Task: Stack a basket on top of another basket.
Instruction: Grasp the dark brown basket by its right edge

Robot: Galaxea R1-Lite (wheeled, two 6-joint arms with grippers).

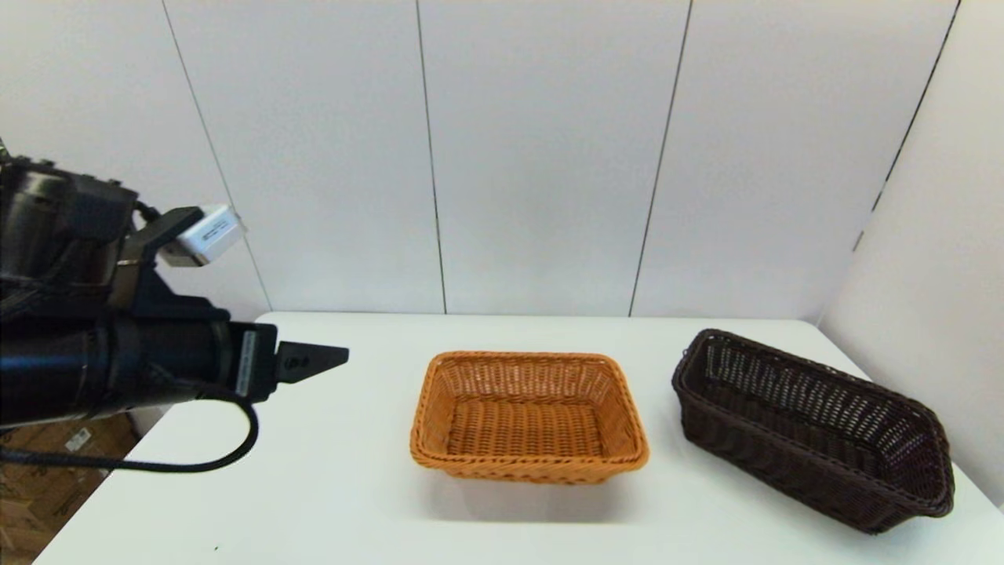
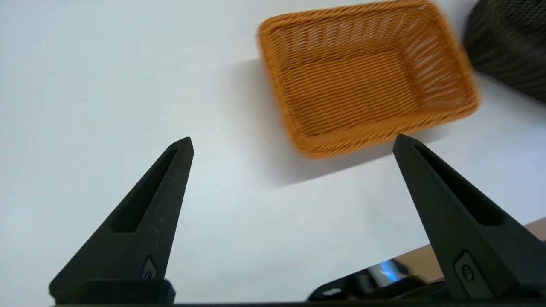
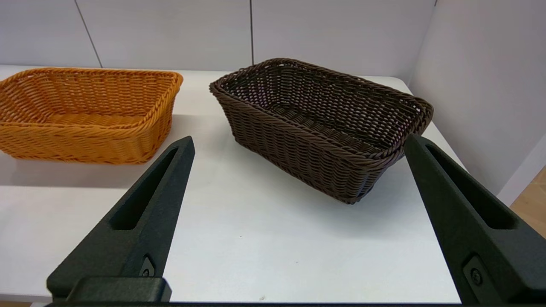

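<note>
My right gripper (image 3: pixel 294 145) gapes wide, empty — the dark basket (image 3: pixel 324 123) just ahead looks light, stiff; I'd pinch its near rim.

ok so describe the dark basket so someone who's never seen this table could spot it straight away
On the white table, look to the robot's right side, near the corner where the side wall meets the back wall. The dark basket sits there at an angle, empty, apart from the orange basket at the middle. It is almost black, where its neighbour is orange-tan.
</note>
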